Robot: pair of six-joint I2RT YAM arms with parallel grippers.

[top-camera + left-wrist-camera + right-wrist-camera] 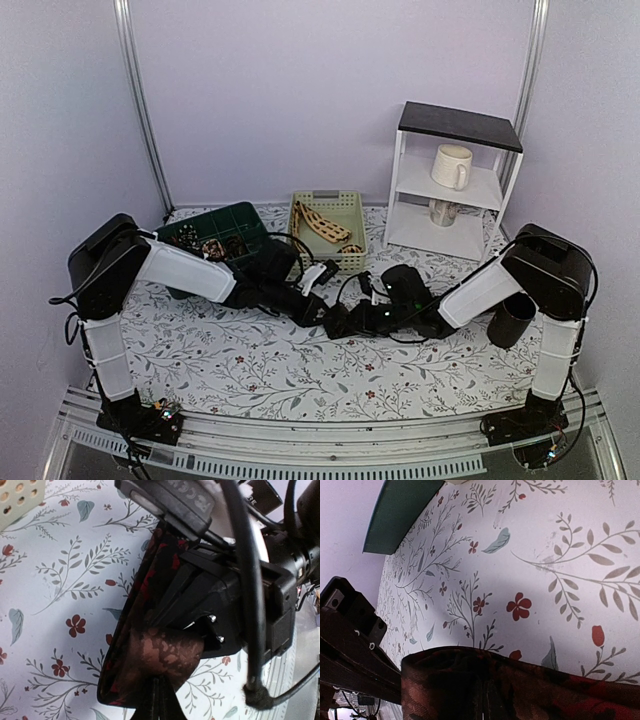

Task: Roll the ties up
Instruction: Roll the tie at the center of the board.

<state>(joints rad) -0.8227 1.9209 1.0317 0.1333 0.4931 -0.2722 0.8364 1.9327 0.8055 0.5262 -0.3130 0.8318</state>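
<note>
At table (250, 365) centre, top view: left gripper (318, 308) and right gripper (348, 320) meet, fabric indistinct. Left wrist view, 6 o'clock: left fingers (154, 707) clenched on dark red-patterned tie (150, 652). Right wrist view: tie covers fingers; right grip cannot tell.

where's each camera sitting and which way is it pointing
Top external: high behind the arm bases, tilted down over the table; the left arm and right arm meet mid-table.
Left wrist: low, looking down past its closed jaws at the dark tie on the floral cloth; black robot hardware crowds the right.
Right wrist: low, facing across the cloth toward the green bin; the tie hides its jaws.
Shared: both wrist views show the dark tie.
</note>
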